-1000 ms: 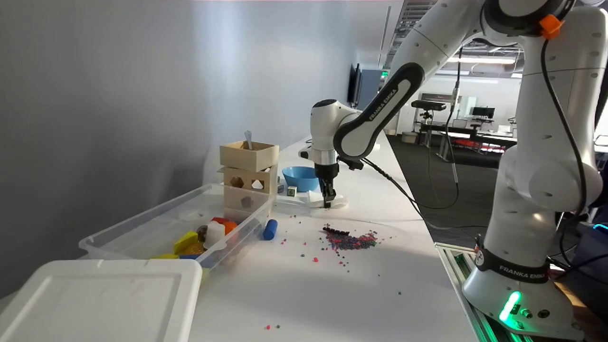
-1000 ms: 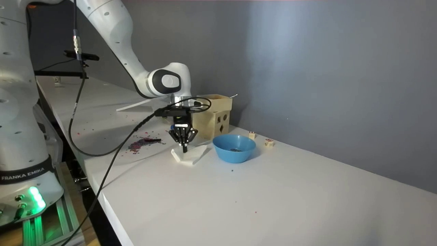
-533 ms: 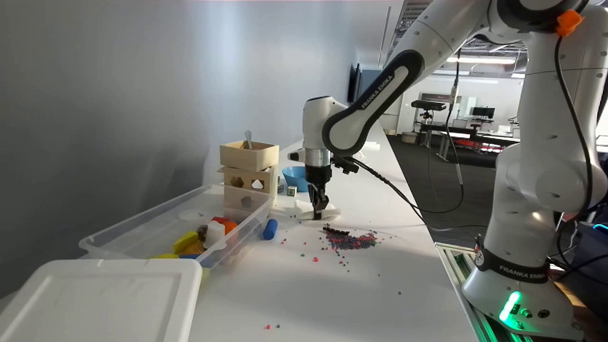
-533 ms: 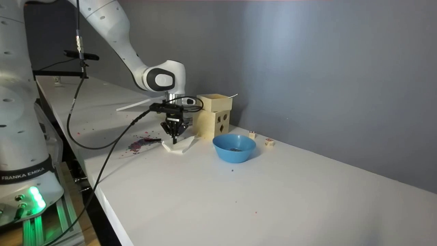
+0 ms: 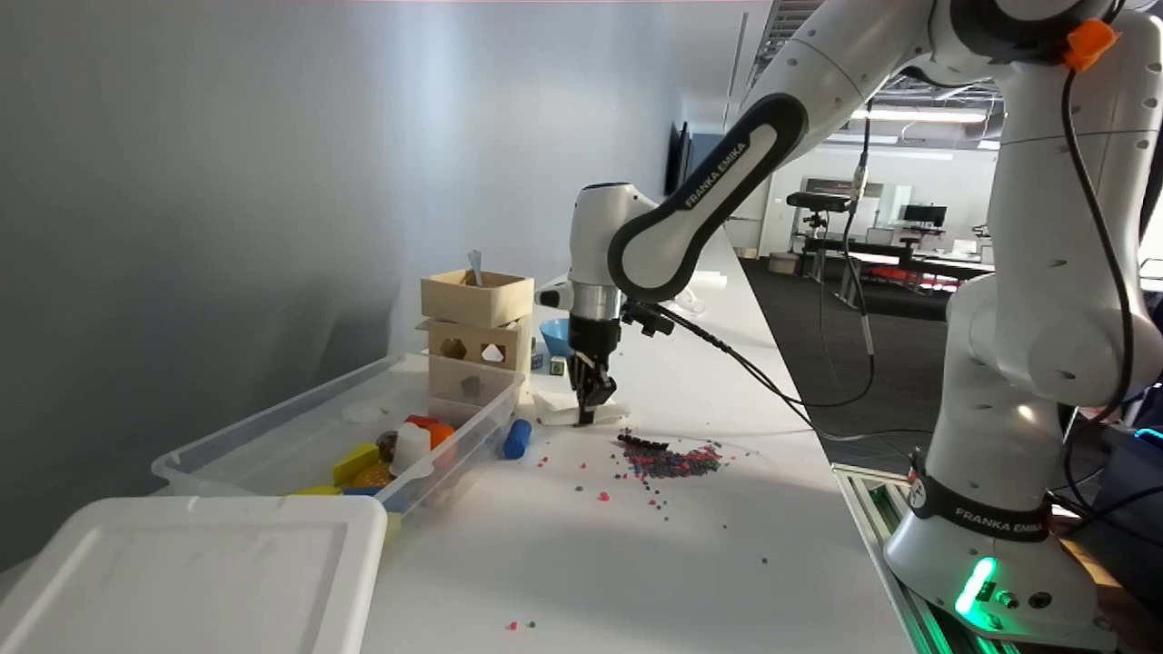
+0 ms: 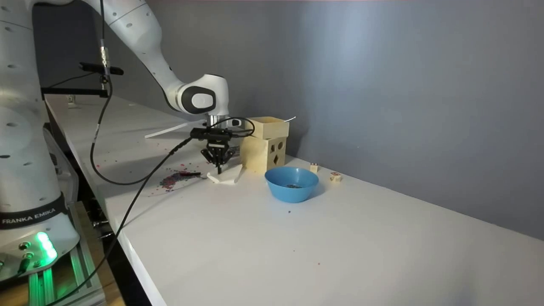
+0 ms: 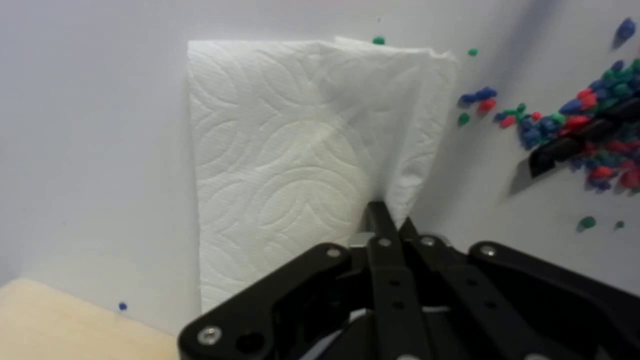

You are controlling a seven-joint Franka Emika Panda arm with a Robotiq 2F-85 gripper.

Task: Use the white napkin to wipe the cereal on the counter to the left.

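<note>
White paper napkin (image 7: 272,155), partly hidden, is clamped in the gripper (image 7: 395,220), nearer the counter (image 6: 323,242) edge by the wall (image 6: 403,106) than the cereal (image 5: 674,464), which the wrist view crops. Arm (image 5: 754,173) says FRANKA EMIKA btw.

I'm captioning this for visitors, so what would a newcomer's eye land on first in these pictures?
Probably the big robot arm bent over the counter, its gripper pinching the white napkin by an edge. Next comes the cereal, a loose patch of red, blue and green bits beside the napkin. Then the bright blue bowl near the wooden boxes.
</note>
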